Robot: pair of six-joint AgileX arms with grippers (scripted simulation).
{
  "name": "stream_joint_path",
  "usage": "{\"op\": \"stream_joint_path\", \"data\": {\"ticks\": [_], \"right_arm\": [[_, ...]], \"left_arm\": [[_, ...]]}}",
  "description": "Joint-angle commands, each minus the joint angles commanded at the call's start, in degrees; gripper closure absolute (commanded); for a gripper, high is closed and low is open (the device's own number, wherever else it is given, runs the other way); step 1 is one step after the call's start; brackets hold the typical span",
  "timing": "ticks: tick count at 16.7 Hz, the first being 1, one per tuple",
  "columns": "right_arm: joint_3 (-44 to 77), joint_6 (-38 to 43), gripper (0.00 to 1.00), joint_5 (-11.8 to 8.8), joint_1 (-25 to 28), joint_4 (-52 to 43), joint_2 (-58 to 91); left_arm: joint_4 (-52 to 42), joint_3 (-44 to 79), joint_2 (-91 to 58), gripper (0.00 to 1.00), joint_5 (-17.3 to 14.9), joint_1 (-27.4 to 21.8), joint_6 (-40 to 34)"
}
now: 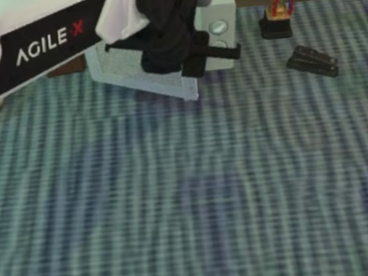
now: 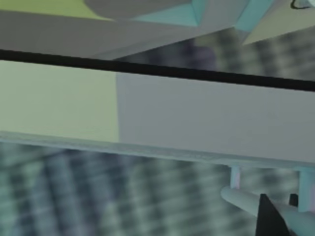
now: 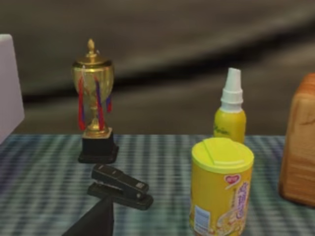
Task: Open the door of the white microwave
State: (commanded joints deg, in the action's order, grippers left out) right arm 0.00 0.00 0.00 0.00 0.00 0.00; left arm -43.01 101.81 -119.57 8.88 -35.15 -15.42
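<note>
Door (image 1: pixel 146 79) of the white microwave (image 1: pixel 220 7) at the far side of the table (image 1: pixel 178 210), left of centre. Standing ajar, by the look of its slant: free edge angled toward the near side, left edge close to the body, so probably hinged on the left. Not wide open, hence task judged partly done.

Just right of the door, two round knobs (image 1: pixel 218 27) on the front panel, uncovered and untouched, as befits a job that concerns the door only.

Directly above the door's free edge, the left gripper (image 1: pixel 192 55), reaching in from the far left over the microwave's top. Placed there most likely to work at the edge farthest from the hinge, where the least effort swings the panel. In the left wrist view, a pale handle bar (image 2: pixel 241 199) on short posts close to the camera, with a dark tip beside it. Impossible to tell whether the pincer is open, closed or clamped on that bar.

Farther right, well apart from the microwave: a gold trophy (image 1: pixel 277 5) and a black stapler (image 1: pixel 312 60), clear of the door's arc.

Right gripper (image 3: pixel 93 223) off at the right side near a yellow can (image 3: pixel 221 187), seemingly parked out of the way; grip state likewise not to be told.
</note>
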Motion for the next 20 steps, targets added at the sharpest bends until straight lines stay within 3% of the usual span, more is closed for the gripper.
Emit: {"op": "stream_joint_path", "data": {"ticks": [14,20], "right_arm": [[0.0,0.0,0.0,0.0,0.0,0.0,0.0],[0.0,0.0,0.0,0.0,0.0,0.0,0.0]], "left_arm": [[0.0,0.0,0.0,1.0,0.0,0.0,0.0],[1.8,-3.8,2.5,1.0,-1.8,0.5,3.1]]}}
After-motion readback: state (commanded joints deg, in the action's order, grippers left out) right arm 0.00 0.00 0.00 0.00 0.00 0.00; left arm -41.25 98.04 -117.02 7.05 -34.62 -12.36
